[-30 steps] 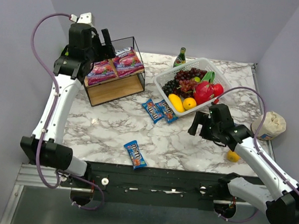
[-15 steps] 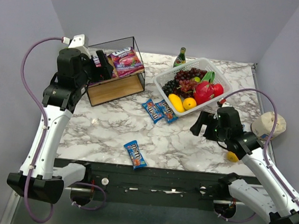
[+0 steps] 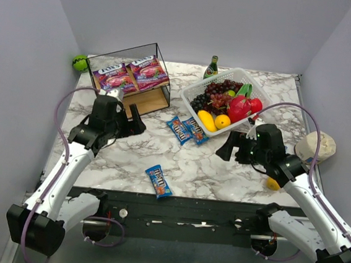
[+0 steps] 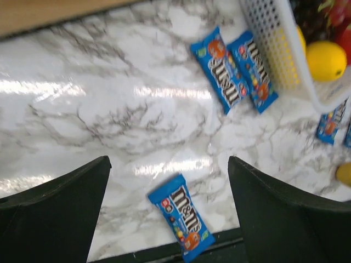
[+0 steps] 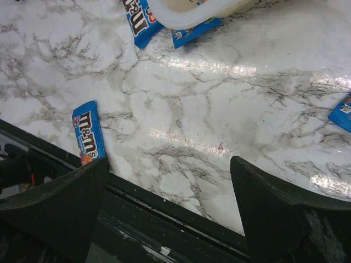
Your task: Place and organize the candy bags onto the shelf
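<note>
Jaws of the left gripper and right gripper gaped empty, and with two purple candy bags on the shelf at the tabletop's far-left corner, fetching blue M&M's packets seemed the step in hand, probably calling for a descent onto the lone packet by the near edge.

Two bags lie atop the shelf, left of the basket; packets seemingly beside it.
</note>
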Motion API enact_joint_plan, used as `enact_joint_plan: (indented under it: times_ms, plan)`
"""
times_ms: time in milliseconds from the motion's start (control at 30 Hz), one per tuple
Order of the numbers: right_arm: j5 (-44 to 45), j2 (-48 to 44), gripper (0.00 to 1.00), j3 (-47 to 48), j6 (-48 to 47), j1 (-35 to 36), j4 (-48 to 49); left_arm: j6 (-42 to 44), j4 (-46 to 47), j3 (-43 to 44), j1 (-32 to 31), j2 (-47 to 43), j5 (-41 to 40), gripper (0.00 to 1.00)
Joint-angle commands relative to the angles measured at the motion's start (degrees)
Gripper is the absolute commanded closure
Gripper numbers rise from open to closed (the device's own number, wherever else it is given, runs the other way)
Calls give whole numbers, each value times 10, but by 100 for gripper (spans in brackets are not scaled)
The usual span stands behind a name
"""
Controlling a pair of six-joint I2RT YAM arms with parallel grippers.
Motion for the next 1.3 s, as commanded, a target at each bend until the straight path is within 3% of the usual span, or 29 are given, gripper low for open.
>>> enact_joint_plan:
  times_ms: [0,133,333,400,633,867,967,1200,1267]
  plan:
    - [-38,9,0,-17,-2,-4,27,-81,12,-82,-60,-28,-6,3]
    - [-36,12,1,-29,1,-4,30,-141,44,-144,-115,-32,-11,6]
    - [-40,11,1,-44,11,-4,35,-195,96,-217,-175,-3,19,27]
    - [-39,9,1,-49,12,-4,37,-199,112,-234,-178,8,26,32]
    - [-31,1,1,-61,17,-4,40,-205,141,-262,-181,57,32,34]
    - [-18,1,1,-66,21,-4,37,-218,182,-275,-183,108,28,47]
    - [-14,1,1,-67,21,-4,36,-213,168,-267,-183,115,2,59]
    - [-6,6,1,-61,17,-4,37,-197,146,-230,-183,140,-53,97]
    - [-3,11,1,-59,15,-4,37,-189,146,-218,-183,147,-59,100]
